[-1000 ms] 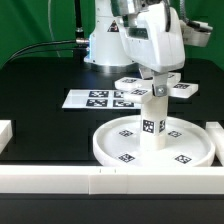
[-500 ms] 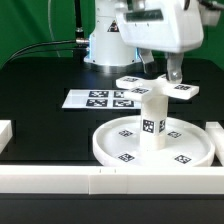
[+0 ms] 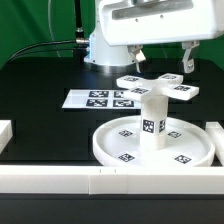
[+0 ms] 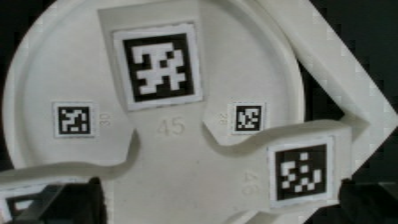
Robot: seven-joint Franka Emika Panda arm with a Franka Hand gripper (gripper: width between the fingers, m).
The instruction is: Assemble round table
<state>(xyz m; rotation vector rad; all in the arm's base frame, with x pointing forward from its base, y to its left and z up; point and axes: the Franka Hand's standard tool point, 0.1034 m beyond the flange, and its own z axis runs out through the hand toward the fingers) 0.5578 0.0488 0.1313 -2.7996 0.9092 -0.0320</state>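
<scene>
Because the short cylinder leg [image 3: 152, 124] stands upright at the centre of the large rimmed round disc [image 3: 108, 146], with nothing gripping it, it reads as seated in the disc's hub and able to stand on its own. The disc lies flat, rim up, near the front edge of the black table [image 3: 40, 90], just behind the long white border rail [image 3: 60, 181]; lying flat there gives the leg a stable base.

The gripper [image 3: 161, 54] hangs above and behind the leg, jaws spread wide with nothing between them. The two fingers [image 3: 139, 56] show apart in the exterior view, clear of every part.

The cross-shaped foot [image 3: 156, 86] lies flat on top of the leg. The wrist view shows its arms [image 4: 294, 165] in the foreground, the disc beyond. Judgement: the foot is already in place, capping the leg.

The marker board [image 3: 98, 98] lies flat towards the exterior view's left of the foot.
</scene>
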